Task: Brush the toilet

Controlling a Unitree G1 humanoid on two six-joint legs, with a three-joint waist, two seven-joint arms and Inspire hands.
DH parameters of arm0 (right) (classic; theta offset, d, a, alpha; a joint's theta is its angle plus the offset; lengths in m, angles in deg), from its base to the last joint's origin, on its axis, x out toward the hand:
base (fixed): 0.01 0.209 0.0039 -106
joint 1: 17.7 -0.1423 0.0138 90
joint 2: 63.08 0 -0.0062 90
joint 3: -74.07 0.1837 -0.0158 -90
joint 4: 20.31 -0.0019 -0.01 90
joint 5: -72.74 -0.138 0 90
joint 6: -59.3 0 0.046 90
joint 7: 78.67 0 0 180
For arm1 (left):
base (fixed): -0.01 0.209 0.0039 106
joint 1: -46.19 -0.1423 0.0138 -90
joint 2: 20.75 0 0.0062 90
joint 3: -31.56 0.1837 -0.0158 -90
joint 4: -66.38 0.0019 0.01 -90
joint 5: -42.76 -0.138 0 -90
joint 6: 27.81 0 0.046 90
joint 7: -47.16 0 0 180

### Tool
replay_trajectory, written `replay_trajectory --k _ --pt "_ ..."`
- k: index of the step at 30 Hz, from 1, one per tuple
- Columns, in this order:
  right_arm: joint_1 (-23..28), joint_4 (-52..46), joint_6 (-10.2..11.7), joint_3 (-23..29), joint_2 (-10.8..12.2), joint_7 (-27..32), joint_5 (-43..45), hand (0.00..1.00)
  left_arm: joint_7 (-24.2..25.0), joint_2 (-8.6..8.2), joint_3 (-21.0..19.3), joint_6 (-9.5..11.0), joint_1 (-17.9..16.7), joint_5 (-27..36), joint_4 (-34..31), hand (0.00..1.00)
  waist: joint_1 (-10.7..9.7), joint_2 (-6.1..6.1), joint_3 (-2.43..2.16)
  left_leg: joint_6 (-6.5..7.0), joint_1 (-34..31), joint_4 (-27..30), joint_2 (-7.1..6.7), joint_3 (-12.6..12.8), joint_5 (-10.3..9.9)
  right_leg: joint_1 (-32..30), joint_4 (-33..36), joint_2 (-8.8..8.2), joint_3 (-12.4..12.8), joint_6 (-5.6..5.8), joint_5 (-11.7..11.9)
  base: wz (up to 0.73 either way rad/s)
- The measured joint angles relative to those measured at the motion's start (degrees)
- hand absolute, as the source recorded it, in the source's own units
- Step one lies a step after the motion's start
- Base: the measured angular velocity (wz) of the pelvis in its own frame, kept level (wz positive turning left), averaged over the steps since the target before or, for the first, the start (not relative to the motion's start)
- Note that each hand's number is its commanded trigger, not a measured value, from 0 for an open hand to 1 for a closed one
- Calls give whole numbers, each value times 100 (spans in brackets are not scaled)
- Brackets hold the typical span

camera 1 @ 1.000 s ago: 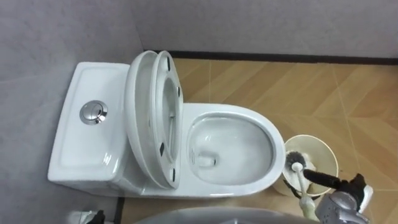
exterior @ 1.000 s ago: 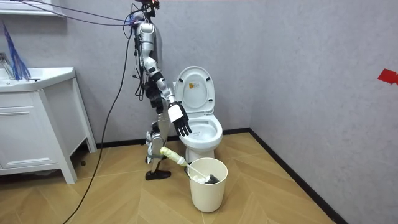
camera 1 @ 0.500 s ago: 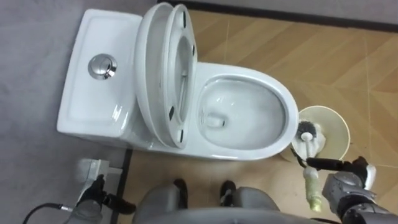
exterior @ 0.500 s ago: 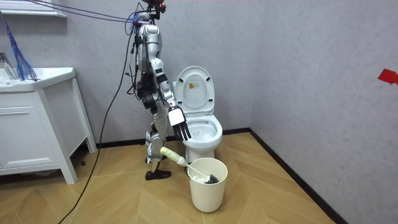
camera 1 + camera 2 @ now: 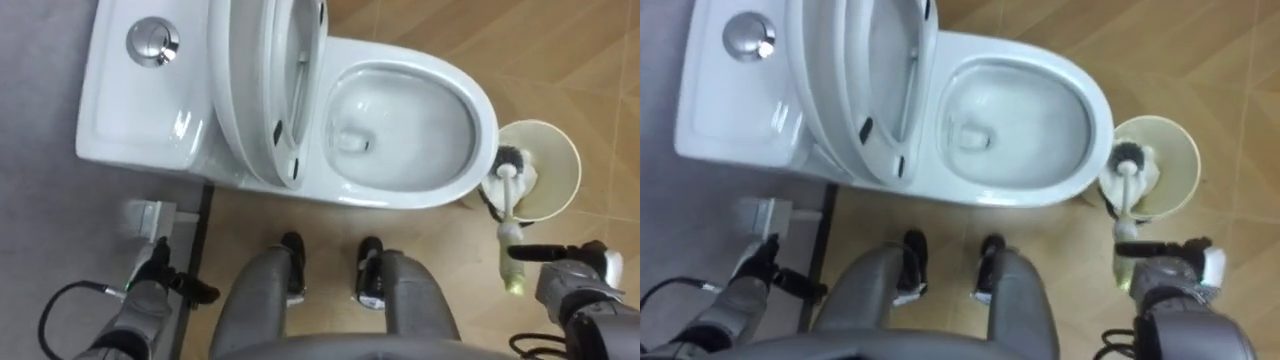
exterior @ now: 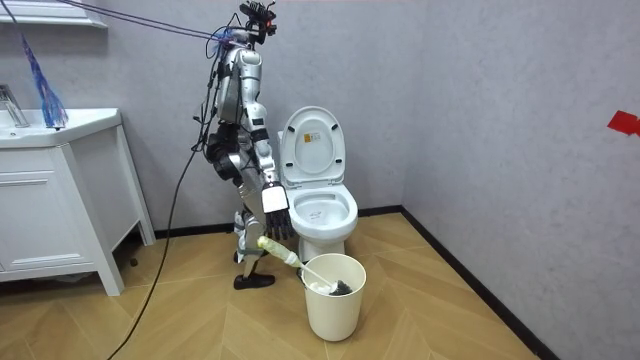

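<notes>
- The toilet brush (image 5: 510, 210) stood head-down in the cream bucket (image 5: 555, 150), its handle leaning out over the bucket's rim towards the robot's feet.
- My right hand (image 5: 575, 290) hovered at the handle's grip end, just outside the bucket, with its fingers straight and holding nothing. I could not tell whether they touched the handle.
- I judged that closing in from the side could shove the handle instead of wrapping it. The brush would then swing round the rim, or the light-looking bucket would tip.
- The toilet bowl (image 5: 480, 110) stood just beside the bucket. A low or slanted lift could catch the bristles on the bucket's rim, drag the bucket along or knock it against the bowl's outer wall.
- A weak hold near the handle's end could let the brush twist and drop between bucket and bowl.
- My left hand (image 5: 148, 300) hung well apart from the bucket, beyond the robot's legs. I could not tell its state, and it was too far off to steady anything.
</notes>
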Motion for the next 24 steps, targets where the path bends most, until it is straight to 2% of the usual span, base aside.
replay_trajectory --k 4,6,9,11,15,17,20,24 --pt "-75 -14 -101 -103 -206 -56 -109 0 -166 10 39 -1 144 169 -126 0 108 -4 2 12 -641 474 5 -44 -64 -646 476 -38 13 -36 -72 -1" --pt "-122 -20 -108 -108 -232 -118 -120 0 -213 55 49 -46 153 170 -189 0 124 -4 3 10 -911 738 25 -55 -135 -906 736 -41 21 -51 -137 0" --pt "-226 -82 -229 -285 -236 -185 -128 0 -214 148 222 -145 252 237 -276 0 123 11 3 -8 -1301 1168 24 -134 -245 -1262 1154 -45 32 -60 -290 9" --pt "-340 -83 -230 -463 -249 -247 -177 0 -212 163 331 -165 402 479 -296 0 143 12 6 -5 -1635 1429 0 -142 -288 -1607 1477 -108 28 -89 -376 8" --pt "-499 -83 -223 -673 -257 -426 -383 0 -206 170 481 -156 497 633 -322 0 232 16 12 -39 -1909 1657 -7 -135 -323 -1903 1761 -136 55 -113 -434 4" --pt "-611 -79 -221 -782 -307 -488 -529 0 -210 189 560 -159 507 805 -415 0 249 24 17 -43 -2150 1819 -15 -134 -332 -2153 1970 -228 16 -158 -482 8" --pt "-727 -68 -218 -783 -365 -584 -644 0 -229 191 614 -173 510 841 -419 0 271 43 35 -46 -2477 2105 -15 -139 -391 -2452 2264 -298 -8 -210 -557 6" --pt "-771 -111 -208 -781 -439 -641 -802 0 -239 192 646 -174 503 847 -424 0 285 65 48 -52 -2750 2344 -5 -163 -450 -2723 2483 -296 1 -212 -624 2"
